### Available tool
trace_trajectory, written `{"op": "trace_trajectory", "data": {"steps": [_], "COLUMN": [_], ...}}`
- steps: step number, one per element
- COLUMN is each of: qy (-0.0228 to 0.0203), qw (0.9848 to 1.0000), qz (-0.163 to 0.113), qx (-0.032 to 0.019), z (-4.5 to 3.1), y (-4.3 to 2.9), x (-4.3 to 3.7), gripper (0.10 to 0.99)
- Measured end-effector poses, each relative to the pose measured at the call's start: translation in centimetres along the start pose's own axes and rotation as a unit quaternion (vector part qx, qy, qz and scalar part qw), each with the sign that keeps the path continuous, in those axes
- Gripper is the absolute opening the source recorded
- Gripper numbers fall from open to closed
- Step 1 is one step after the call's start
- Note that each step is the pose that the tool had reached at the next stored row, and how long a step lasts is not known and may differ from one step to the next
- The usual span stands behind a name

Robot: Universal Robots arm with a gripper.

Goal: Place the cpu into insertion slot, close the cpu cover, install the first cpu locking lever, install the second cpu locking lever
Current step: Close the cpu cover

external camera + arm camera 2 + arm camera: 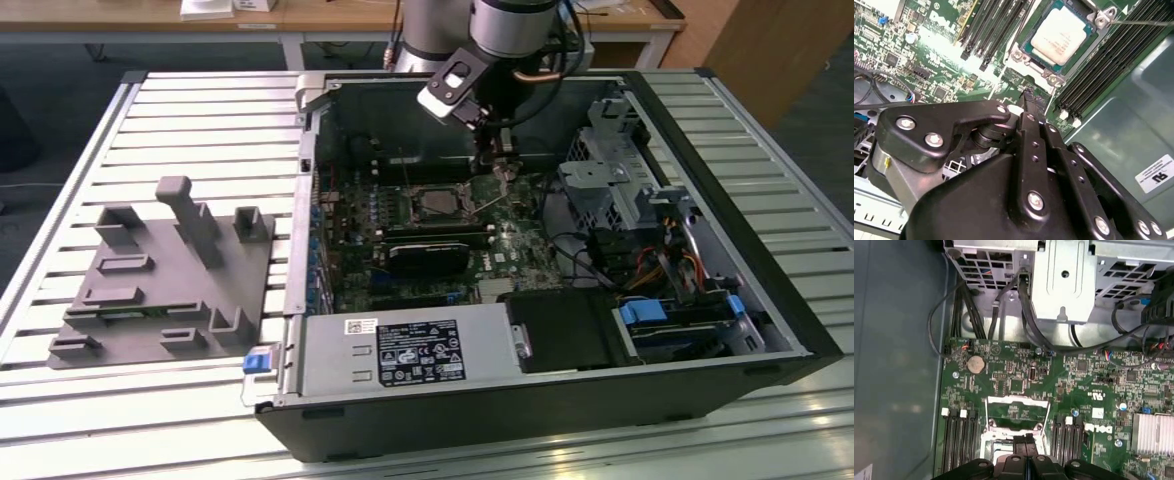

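You see the black gripper [1029, 96] pinched closed, empty, near the silver-rimmed square insertion slot [1018, 54], which contains the pale beige square cpu [1058, 34].

Robotics lab or test workshop, not a home: a silver-grey jointed robot arm [514, 25] hangs over an open black metal desktop computer case [534, 410] with its green circuit board [514, 255] exposed, all on a pale slatted metal work table [174, 110]. A grey moulded plastic fixture block with slots and posts [160, 280] sits on the same table, at the exterior view's left of the case. Behind, light wooden desks on white legs [334, 18] carrying white papers [207, 8] and a dark grey carpeted floor [54, 70] give an office-like institutional look.
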State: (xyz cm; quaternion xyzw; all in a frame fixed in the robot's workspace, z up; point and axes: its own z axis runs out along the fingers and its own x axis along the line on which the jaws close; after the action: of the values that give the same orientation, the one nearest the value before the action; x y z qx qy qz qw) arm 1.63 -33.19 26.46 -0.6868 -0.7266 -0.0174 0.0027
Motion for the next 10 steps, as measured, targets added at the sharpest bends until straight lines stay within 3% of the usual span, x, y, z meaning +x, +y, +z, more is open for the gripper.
{"op": "trace_trajectory", "data": {"steps": [10], "qy": [-0.0012], "qw": [1.0], "qz": [0.0], "qx": [0.0001], "z": [0.33], "y": [1.81], "x": [0.43], "gripper": [0.114]}}
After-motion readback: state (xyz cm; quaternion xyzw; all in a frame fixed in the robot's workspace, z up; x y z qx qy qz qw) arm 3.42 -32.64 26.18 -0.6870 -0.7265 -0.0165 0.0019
